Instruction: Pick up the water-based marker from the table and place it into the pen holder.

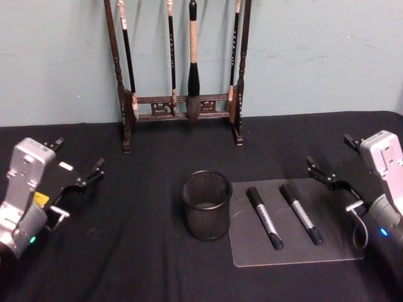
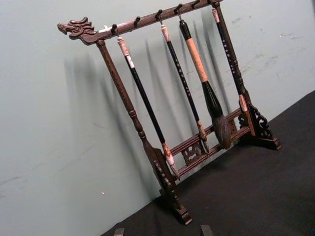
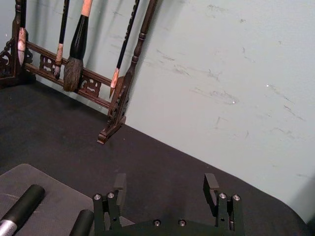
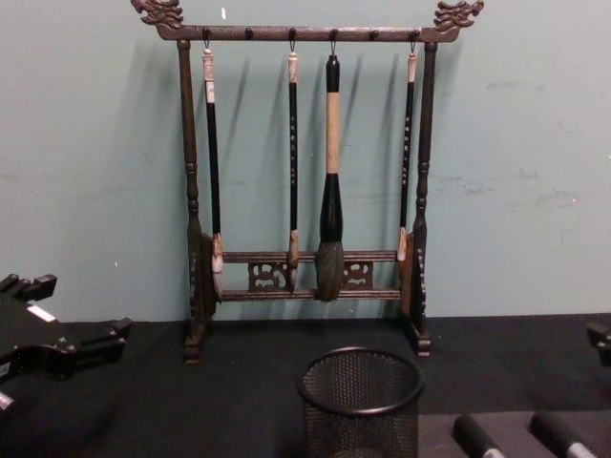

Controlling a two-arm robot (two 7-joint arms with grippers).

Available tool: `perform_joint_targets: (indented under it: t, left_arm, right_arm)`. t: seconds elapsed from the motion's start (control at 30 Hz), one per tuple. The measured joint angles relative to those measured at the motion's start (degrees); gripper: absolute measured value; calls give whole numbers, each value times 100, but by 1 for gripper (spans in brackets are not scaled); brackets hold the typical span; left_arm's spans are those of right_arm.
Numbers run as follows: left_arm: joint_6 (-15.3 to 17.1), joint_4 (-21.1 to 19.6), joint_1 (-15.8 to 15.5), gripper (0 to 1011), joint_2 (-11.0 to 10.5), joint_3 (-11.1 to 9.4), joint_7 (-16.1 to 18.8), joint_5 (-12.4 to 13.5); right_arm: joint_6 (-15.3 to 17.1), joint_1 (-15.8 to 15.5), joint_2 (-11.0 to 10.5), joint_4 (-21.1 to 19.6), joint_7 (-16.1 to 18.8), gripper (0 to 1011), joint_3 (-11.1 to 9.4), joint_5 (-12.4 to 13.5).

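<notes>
We find the left marker [image 1: 264,218] and right marker [image 1: 301,214] on a mat [image 1: 252,253] beside the holder [image 1: 206,204]; left gripper [image 1: 77,157] and right gripper [image 1: 330,151] stand open, empty.

Two markers [image 1: 264,218], one pen holder [image 1: 206,219], one grey mat [image 1: 252,250], one brush rack [image 1: 182,99], four hanging brushes [image 1: 193,69].

Left arm [image 1: 22,189] and right arm [image 1: 387,170] hover low, jaws spread apart.

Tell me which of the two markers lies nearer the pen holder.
The left marker, at the mat's edge next to the holder; the other marker lies farther to the right.
</notes>
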State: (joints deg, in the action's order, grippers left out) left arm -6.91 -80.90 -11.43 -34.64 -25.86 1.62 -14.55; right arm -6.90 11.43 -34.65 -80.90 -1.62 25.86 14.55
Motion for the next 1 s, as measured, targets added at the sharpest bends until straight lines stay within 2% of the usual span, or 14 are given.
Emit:
perform_joint_targets:
  t: [0.87, 1.0]
  left_arm:
    - [0, 0, 0, 1001, 0, 0, 0, 0]
    - [0, 0, 0, 1001, 0, 0, 0, 0]
  right_arm:
    - [14, 0, 18, -4, 12, 1002, -17, -1]
    - [298, -8, 99, -142, 131, 1002, -145, 109]
